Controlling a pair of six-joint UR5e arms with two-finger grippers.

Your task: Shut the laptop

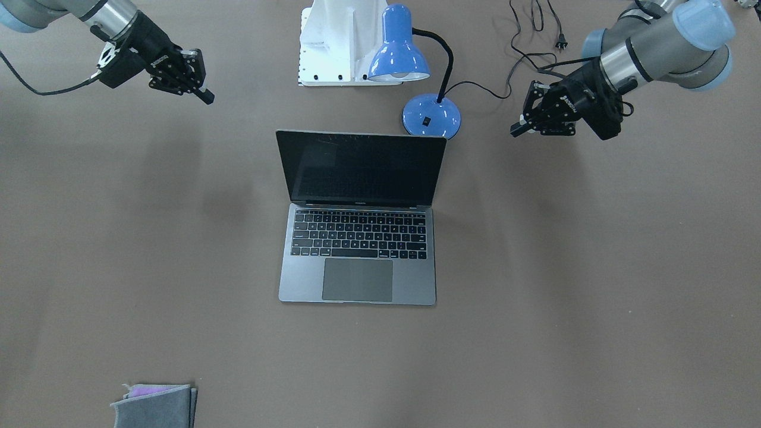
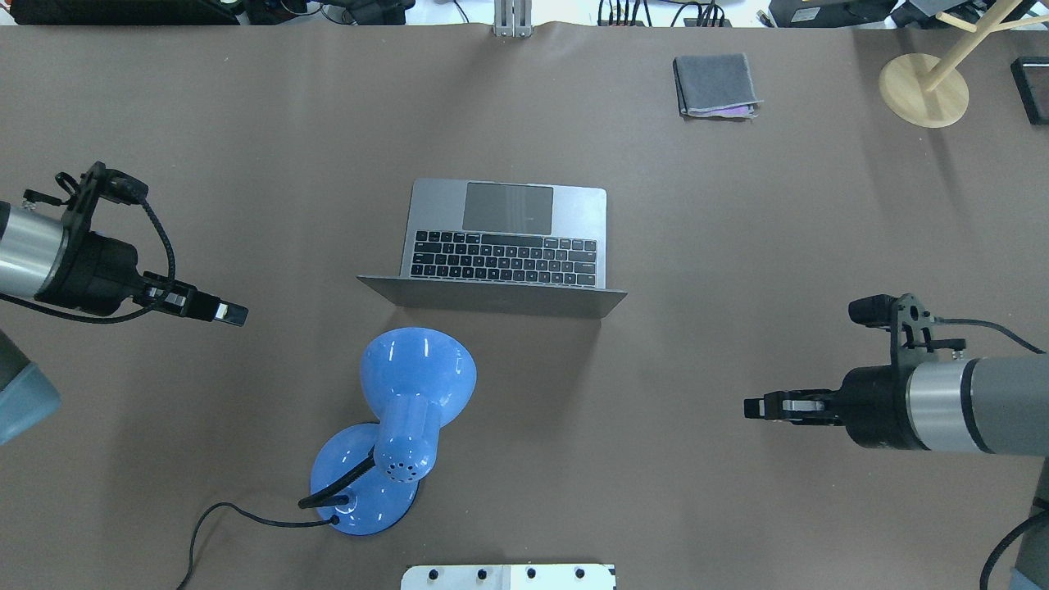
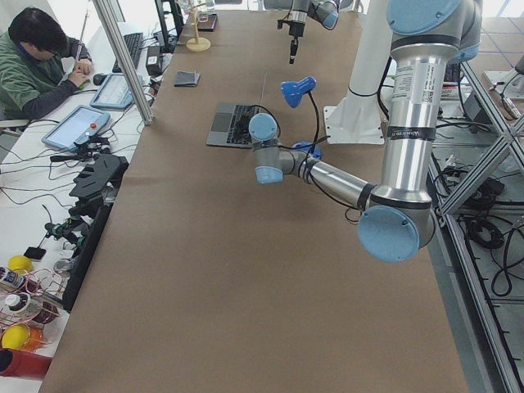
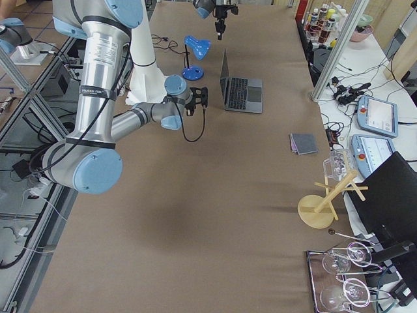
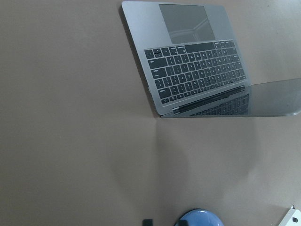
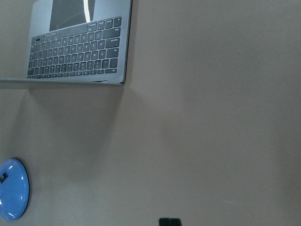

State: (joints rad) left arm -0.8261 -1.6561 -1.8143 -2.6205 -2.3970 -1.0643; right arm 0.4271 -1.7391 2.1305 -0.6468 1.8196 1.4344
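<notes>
The space-grey laptop (image 1: pixel 359 279) stands open in the middle of the table, its black screen (image 1: pixel 364 167) upright and its lid's back toward the robot. It also shows in the overhead view (image 2: pixel 504 211), the left wrist view (image 5: pixel 141 28) and the right wrist view (image 6: pixel 77 47). My left gripper (image 2: pixel 232 312) hovers to the left of the laptop, well apart from it, fingers together and empty; it also shows in the front-facing view (image 1: pixel 516 128). My right gripper (image 2: pixel 752 407) hovers to the right of the laptop and nearer the robot, fingers together and empty; it also shows in the front-facing view (image 1: pixel 206 96).
A blue desk lamp (image 2: pixel 416 378) with a round base (image 1: pixel 431 116) and a black cord stands just behind the laptop's lid, on the robot's side. A folded grey felt cloth (image 2: pixel 715 84) lies at the far side. A wooden stand (image 2: pixel 924 90) is at the far right corner.
</notes>
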